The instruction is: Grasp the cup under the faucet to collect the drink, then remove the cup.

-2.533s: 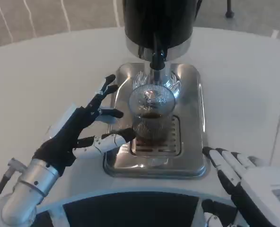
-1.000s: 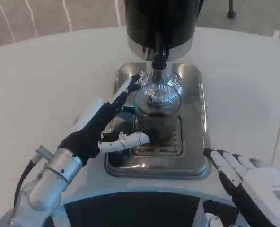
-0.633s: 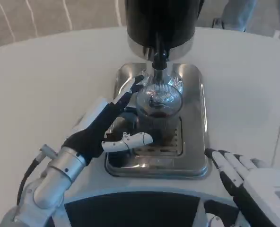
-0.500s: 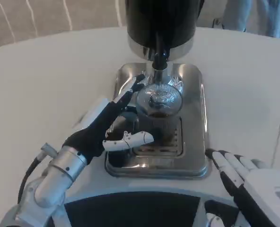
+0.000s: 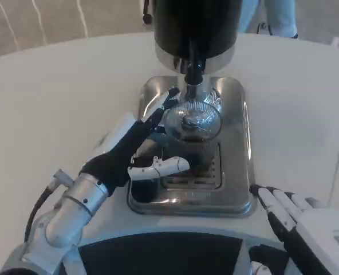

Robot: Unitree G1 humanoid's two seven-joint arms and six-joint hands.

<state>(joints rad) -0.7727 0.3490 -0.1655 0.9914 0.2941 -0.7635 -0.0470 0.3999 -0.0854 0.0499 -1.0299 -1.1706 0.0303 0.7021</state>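
Ribbed clear glass cup (image 5: 188, 133), partly filled with dark drink, stands on the slotted grate of the polished steel drip tray (image 5: 235, 189), directly under the black faucet spout (image 5: 191, 70). Left hand (image 5: 136, 150) wraps the cup's left side: thumb across the near wall, upper fingers (image 5: 165, 106) by the rim. Whether the grip is firm, cannot tell. Right hand (image 5: 298, 220) hovers above the white round surface (image 5: 49, 97), fingers loosely apart, holding nothing. Risks: slick glass sliding in a partial grip; rim clipping the spout on lifting, tipping the drink into the tray.
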